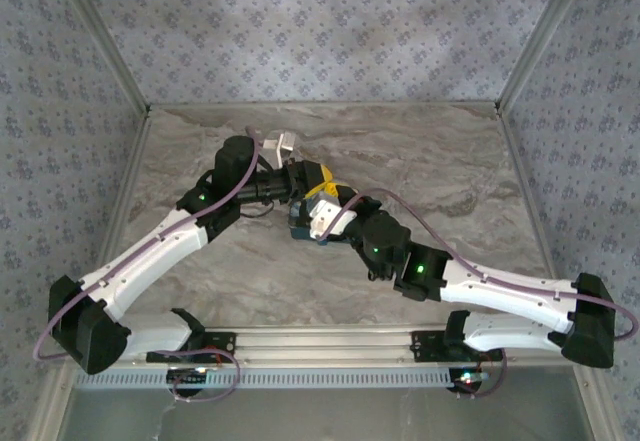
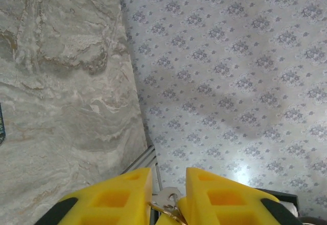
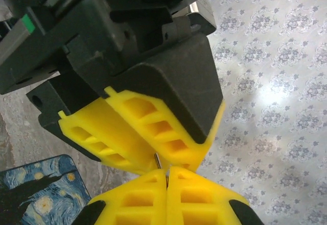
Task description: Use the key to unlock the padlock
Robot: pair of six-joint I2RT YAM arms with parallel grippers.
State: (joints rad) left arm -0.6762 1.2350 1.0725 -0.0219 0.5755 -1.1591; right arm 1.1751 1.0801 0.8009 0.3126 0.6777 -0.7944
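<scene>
Evidently the task is at an early stage: nothing has been unlocked, and where the padlock lies cannot be told. The key [image 2: 166, 200] is small, flat and silvery, with a brass-coloured ring at its head. It is held at the middle of the counter [image 1: 450, 181], near the blue tin [image 3: 36, 184]. The right fingers [image 3: 199, 199] are pressed together on its thin edge. The left fingers [image 2: 117, 194] are set a narrow gap apart around its head; whether they are clamped on it cannot be told. Inserting and turning the key are judged to remain.
</scene>
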